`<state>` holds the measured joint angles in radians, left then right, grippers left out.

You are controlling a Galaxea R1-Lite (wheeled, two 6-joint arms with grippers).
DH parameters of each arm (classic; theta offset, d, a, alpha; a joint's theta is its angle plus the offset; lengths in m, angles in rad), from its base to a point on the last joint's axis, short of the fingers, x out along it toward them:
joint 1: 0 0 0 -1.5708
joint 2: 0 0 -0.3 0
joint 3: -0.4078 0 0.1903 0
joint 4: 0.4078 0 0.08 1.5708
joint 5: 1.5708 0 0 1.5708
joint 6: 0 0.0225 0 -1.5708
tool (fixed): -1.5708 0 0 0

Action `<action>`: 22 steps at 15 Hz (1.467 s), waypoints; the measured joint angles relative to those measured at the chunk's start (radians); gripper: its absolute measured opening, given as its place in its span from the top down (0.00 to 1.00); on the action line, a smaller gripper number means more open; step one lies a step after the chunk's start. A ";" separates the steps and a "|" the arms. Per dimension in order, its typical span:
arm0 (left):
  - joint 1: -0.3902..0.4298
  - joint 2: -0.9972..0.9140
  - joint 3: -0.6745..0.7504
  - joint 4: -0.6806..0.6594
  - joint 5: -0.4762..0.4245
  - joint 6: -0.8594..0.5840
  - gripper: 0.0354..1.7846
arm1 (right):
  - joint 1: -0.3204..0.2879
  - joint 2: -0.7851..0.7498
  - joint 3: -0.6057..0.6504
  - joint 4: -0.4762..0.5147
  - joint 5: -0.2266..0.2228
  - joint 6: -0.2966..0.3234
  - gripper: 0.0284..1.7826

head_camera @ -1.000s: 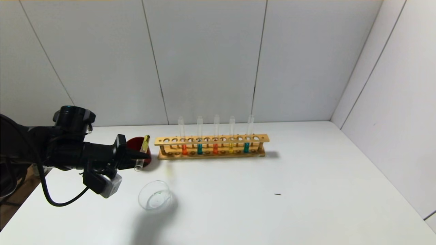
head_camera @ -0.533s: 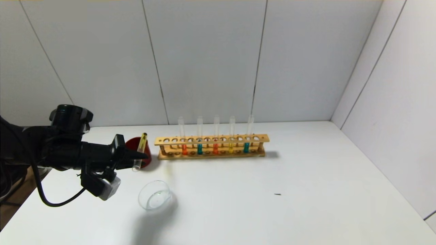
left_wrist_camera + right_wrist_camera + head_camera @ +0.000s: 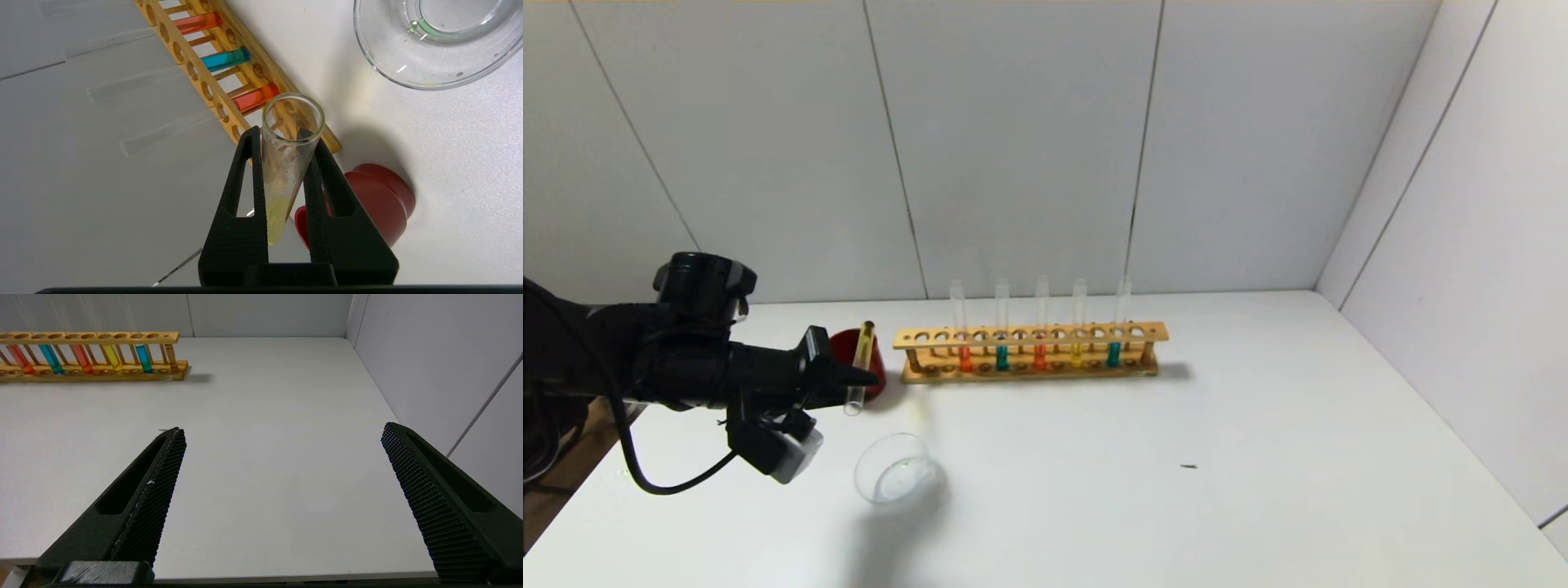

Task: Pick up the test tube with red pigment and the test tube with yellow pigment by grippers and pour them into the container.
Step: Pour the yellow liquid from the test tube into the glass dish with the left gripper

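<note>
Left wrist view: the left gripper (image 3: 286, 163) is clamped on the test tube with yellow pigment (image 3: 286, 163), both fingers (image 3: 245, 196) pressed against the glass. The tube is tilted, with its open mouth no lower than its rounded end; a little yellow liquid sits near the closed end.

In the head view the held tube is in front of the dark red cup (image 3: 870, 363), near the left end of the wooden rack (image 3: 1029, 353) toward the far edge of the desk (image 3: 1217, 457). The container (image 3: 894, 478) stands nearer the front edge, apart from the tube mouth and not beneath it.

The test tube with red pigment (image 3: 965, 358) stands in the rack.

The right gripper (image 3: 282, 465) is parked with its jaws wide over the right side of the desk.

Risk: any liquid leaving the mouth in this position probably lands on the desk or the cup, because the mouth is offset from the container. Smooth glass may also slip between the fingers during rotation.
</note>
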<state>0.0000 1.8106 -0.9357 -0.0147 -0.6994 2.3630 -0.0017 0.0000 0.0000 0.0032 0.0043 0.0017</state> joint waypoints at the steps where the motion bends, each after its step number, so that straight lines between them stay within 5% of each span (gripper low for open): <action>1: -0.010 0.003 -0.003 0.000 0.008 0.001 0.84 | 0.000 0.000 0.000 0.000 0.000 0.000 0.02; 22: -0.059 0.041 0.000 -0.003 0.145 0.153 0.84 | 0.000 0.000 0.000 0.000 0.000 0.000 0.02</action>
<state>-0.0589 1.8521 -0.9355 -0.0181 -0.5545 2.5155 -0.0017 0.0000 0.0000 0.0032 0.0043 0.0017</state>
